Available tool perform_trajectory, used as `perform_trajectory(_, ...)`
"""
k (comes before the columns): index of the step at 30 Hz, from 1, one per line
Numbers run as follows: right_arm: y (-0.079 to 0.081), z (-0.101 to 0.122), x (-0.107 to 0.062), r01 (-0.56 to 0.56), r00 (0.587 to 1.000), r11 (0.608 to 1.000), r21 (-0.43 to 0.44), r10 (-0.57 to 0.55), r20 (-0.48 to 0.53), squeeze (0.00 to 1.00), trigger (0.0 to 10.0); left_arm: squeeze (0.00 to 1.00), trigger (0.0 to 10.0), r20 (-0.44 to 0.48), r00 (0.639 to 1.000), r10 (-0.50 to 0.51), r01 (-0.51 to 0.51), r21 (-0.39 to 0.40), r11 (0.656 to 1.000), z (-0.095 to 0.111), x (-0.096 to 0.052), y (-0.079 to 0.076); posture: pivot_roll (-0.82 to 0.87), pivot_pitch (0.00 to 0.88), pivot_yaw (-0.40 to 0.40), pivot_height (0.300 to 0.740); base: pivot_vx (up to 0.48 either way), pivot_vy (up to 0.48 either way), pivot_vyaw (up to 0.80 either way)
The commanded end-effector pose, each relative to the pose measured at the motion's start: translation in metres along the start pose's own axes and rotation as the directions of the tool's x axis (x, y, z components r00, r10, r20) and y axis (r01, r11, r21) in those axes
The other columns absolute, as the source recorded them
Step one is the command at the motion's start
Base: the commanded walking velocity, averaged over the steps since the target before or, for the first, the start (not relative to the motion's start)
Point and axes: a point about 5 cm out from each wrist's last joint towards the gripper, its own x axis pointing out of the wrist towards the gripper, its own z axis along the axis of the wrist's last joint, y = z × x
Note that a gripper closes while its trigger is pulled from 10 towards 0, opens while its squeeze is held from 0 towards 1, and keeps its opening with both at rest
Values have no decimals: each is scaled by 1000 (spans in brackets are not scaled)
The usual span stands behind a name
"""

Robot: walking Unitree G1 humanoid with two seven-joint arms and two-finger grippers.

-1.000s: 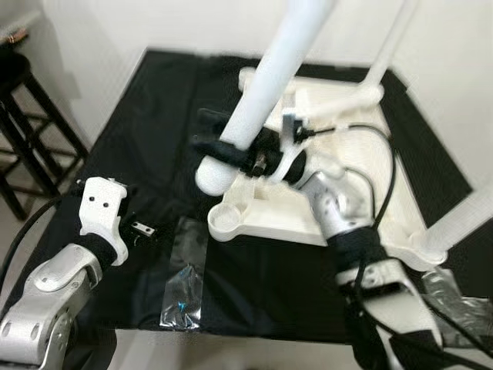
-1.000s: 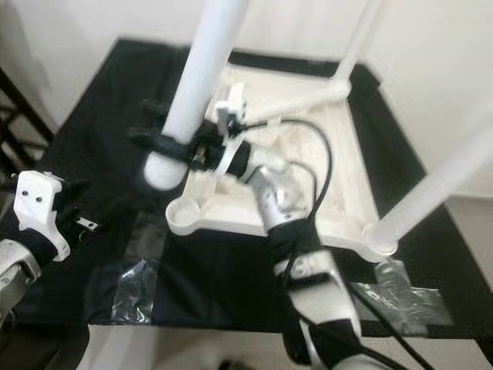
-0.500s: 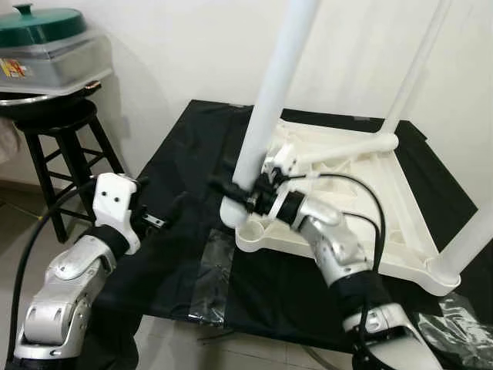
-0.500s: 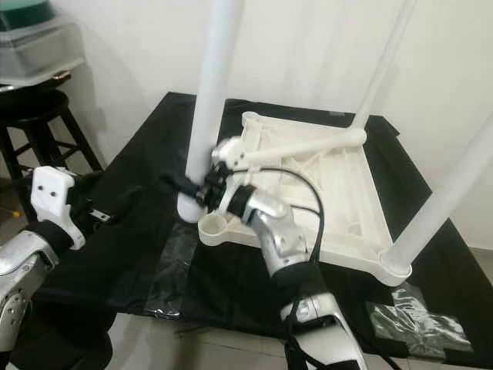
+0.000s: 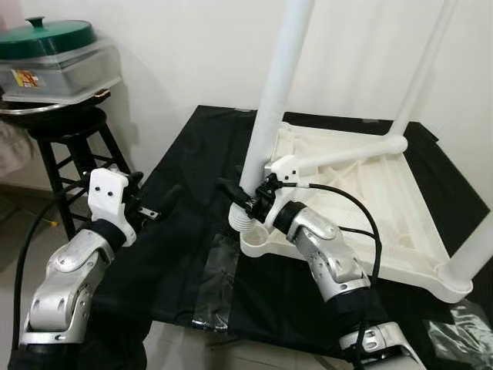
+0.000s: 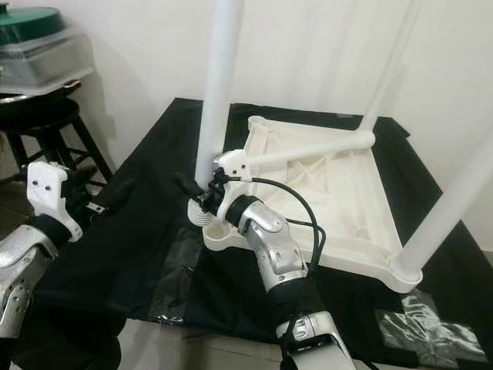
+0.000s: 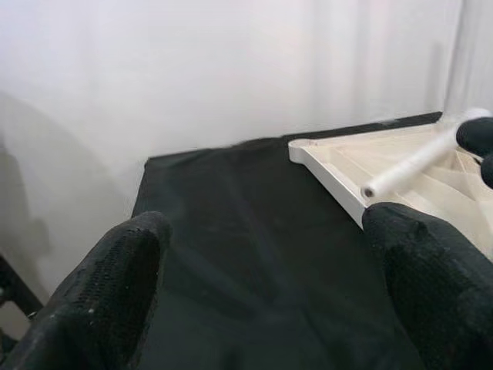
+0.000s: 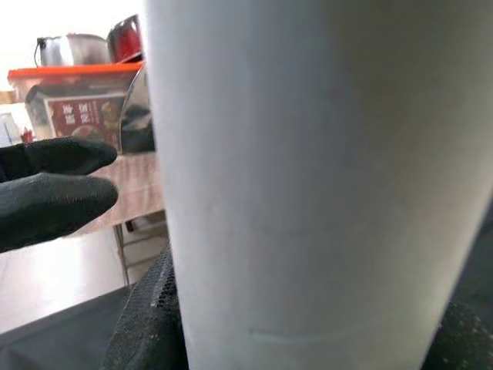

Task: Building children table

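Note:
The white children's table top (image 5: 400, 200) lies upside down on a black cloth (image 5: 177, 231). Two white legs stand in its far right (image 5: 420, 73) and near right (image 5: 477, 247) corners, and a third leg (image 5: 339, 154) lies across the underside. My right gripper (image 5: 240, 199) is shut on a fourth leg (image 5: 269, 116), (image 8: 308, 185), holding it nearly upright. That leg's threaded end (image 5: 245, 222) is in the air above and just left of the near left corner socket (image 5: 258, 243). My left gripper (image 5: 158, 202), (image 7: 269, 308) hovers open over the cloth to the left, with nothing between its fingers.
A black stool (image 5: 69, 139) with a green-lidded container (image 5: 54, 54) stands at the left by the wall. Clear plastic strips (image 5: 216, 270) are on the cloth near its front edge, and another plastic piece (image 5: 454, 339) lies at the front right.
The view has pulled back and up. My right gripper has brought the leg from tilted to nearly upright, its lower end now in the air near the corner socket. The left arm has lifted slightly.

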Motion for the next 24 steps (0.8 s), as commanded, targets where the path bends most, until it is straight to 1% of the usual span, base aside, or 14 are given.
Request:
perform_trajectory(1, -2, 5, -2, 19, 1000, 1000, -13, -19, 16, 0, 10000, 0, 10000, -3, 1000, 5, -5, 2, 1000, -2, 2, -1, 22, 0, 16, 740, 0, 0, 0)
perform_trajectory(4, -2, 7, -6, 37, 999, 999, -26, -37, 14, 0, 10000, 0, 10000, 16, 1000, 21, -21, -20, 1000, -1, 4, -1, 9, 0, 26, 740, 0, 0, 0)
perform_trajectory(8, -4, 8, -7, 51, 999, 998, -29, -51, 15, 0, 10000, 0, 10000, 31, 999, 30, -29, -18, 999, 2, 5, -1, 12, 0, 25, 740, 0, 0, 0)
perform_trajectory(10, -6, 9, -6, 65, 998, 998, -27, -65, 15, 0, 10000, 0, 10000, 40, 998, 41, -41, -4, 999, 4, 5, 1, 14, 0, 22, 740, 0, 0, 0)
perform_trajectory(15, -6, 9, -5, 68, 998, 997, -26, -68, 18, 0, 10000, 0, 10000, 41, 998, 56, -56, -2, 998, 3, 4, 3, 14, 0, 22, 740, 0, 0, 0)
perform_trajectory(16, -5, 10, -4, 71, 997, 997, -27, -70, 21, 0, 10000, 0, 10000, 34, 997, 71, -71, -2, 997, 1, 4, 5, 11, 0, 25, 740, 0, 0, 0)
perform_trajectory(17, -4, 11, -4, 73, 997, 997, -31, -72, 22, 0, 10000, 0, 10000, 1, 997, 81, -81, -16, 997, -5, 3, 5, -4, 0, 39, 740, 0, 0, 0)
perform_trajectory(20, -4, 11, -4, 74, 997, 997, -35, -74, 23, 0, 10000, 0, 10000, -24, 996, 86, -86, -25, 996, -10, 3, 5, -4, 0, 39, 740, 0, 0, 0)
perform_trajectory(22, -2, 12, -5, 72, 997, 997, -36, -71, 23, 0, 10000, 0, 10000, -40, 996, 83, -84, -39, 996, -13, 2, 3, -7, 0, 37, 740, 0, 0, 0)
perform_trajectory(24, 0, 10, -8, 72, 997, 997, -35, -72, 10, 0, 10000, 0, 10000, -67, 995, 72, -74, -38, 997, -21, 0, -5, -11, 0, 33, 740, 0, 0, 0)
